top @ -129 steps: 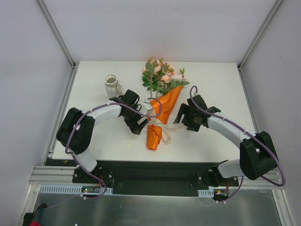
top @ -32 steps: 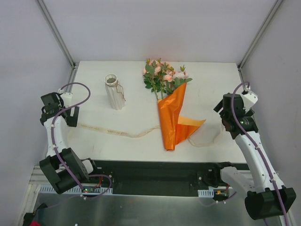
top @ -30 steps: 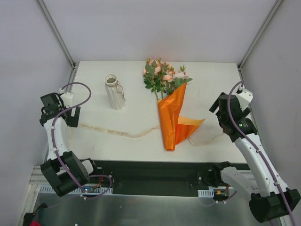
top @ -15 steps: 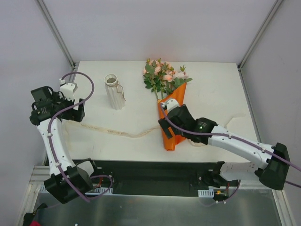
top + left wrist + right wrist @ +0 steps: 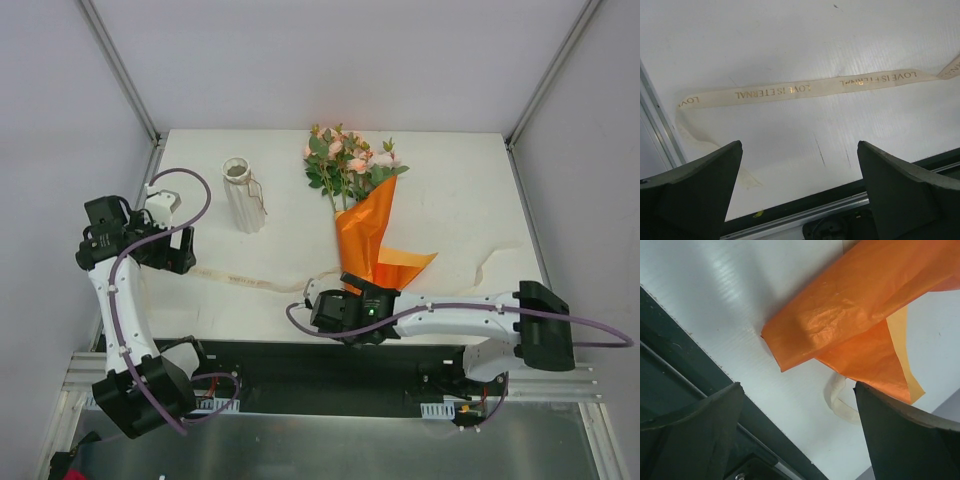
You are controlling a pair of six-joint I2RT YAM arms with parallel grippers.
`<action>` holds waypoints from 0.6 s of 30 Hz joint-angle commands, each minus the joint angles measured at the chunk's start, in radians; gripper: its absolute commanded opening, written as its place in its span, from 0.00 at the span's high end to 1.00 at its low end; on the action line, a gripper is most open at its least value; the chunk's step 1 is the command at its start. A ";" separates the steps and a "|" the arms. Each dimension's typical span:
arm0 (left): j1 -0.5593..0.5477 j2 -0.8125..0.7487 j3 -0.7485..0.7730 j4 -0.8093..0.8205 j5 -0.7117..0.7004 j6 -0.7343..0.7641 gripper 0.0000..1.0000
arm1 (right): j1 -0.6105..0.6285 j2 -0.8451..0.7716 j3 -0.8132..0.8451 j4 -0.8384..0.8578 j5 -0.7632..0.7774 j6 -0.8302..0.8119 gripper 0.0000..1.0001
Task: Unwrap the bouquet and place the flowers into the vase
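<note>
top view: ribbon (image 5: pixel 250 280) lies loose on the bench (image 5: pixel 450 180); bouquet (image 5: pixel 365 235) lies right of the vase (image 5: pixel 241 195).
left wrist: left tool (image 5: pixel 800 150) gapes empty above the ribbon.
right wrist: right tool (image 5: pixel 800 390) spread wide, empty, at the paper (image 5: pixel 840 315) tip. unwrapping is in hand; next, pinch that edge.

one bouquet (image 5: pixel 364 236), one vase (image 5: pixel 241 196), one ribbon (image 5: pixel 805 88)

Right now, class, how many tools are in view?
2: the left tool near the ribbon's end by the table's left edge; the right tool at the bouquet's near tip.
</note>
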State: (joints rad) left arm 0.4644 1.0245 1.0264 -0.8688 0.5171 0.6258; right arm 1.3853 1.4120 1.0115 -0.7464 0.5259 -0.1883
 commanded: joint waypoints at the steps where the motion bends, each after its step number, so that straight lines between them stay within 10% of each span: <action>1: -0.010 -0.038 -0.020 -0.029 0.037 0.029 0.01 | 0.026 0.054 0.003 -0.045 0.131 -0.011 0.04; 18: -0.009 -0.064 -0.015 -0.033 0.023 0.031 0.01 | 0.031 0.188 -0.070 0.162 0.244 -0.046 0.03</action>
State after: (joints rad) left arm 0.4587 0.9665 1.0069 -0.8780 0.5171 0.6373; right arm 1.4109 1.5871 0.9546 -0.6315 0.7074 -0.2203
